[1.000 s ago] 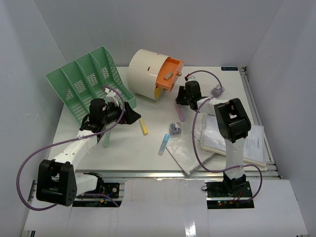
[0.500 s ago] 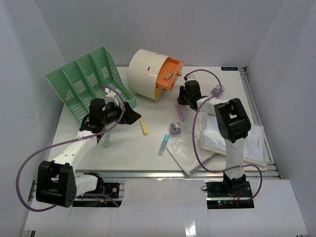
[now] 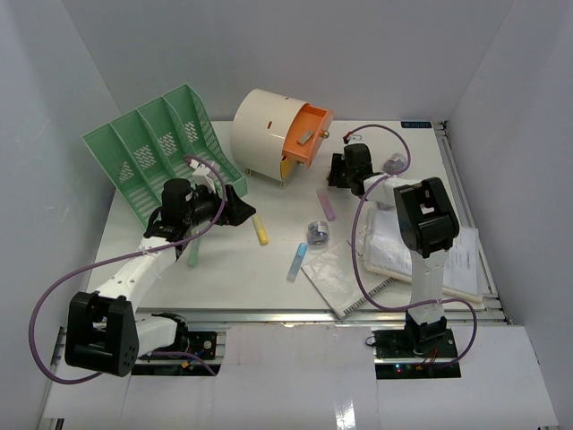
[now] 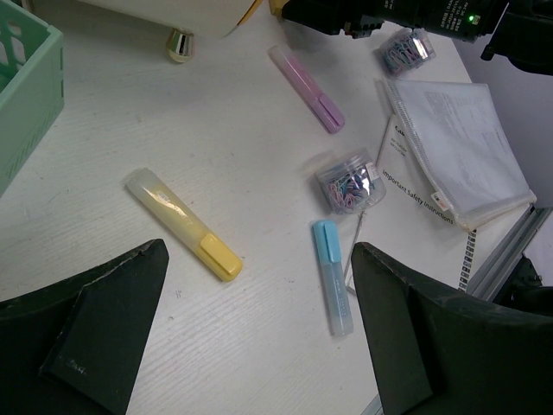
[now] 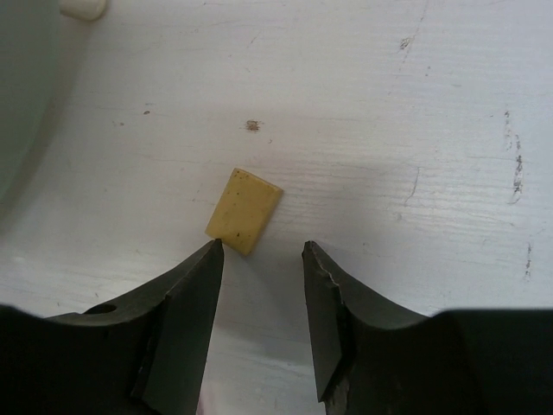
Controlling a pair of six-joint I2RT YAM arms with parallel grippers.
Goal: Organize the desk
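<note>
The white desk [image 3: 224, 278] carries scattered stationery. My left gripper [image 3: 243, 211] hangs open and empty above it; in the left wrist view [image 4: 259, 333] its fingers straddle bare desk, with a yellow highlighter [image 4: 181, 223] and a blue highlighter [image 4: 333, 275] just ahead. A pink highlighter [image 4: 307, 88] and a jar of paper clips [image 4: 352, 183] lie farther off. My right gripper [image 3: 337, 172] is low beside the drum unit, open a little and empty. In the right wrist view [image 5: 261, 251] a small yellow eraser [image 5: 244, 210] lies flat just beyond its left fingertip [image 5: 207, 259].
A green slotted file rack [image 3: 152, 148] stands at the back left. A cream drum drawer unit [image 3: 264, 130] with an open orange drawer [image 3: 306, 134] stands at the back. A notebook and papers [image 3: 448, 255], a plastic pouch [image 3: 333, 279] and a second clip jar [image 3: 394, 163] lie on the right.
My right wrist has shifted slightly to the right, away from the drum unit. The left arm has not moved.
</note>
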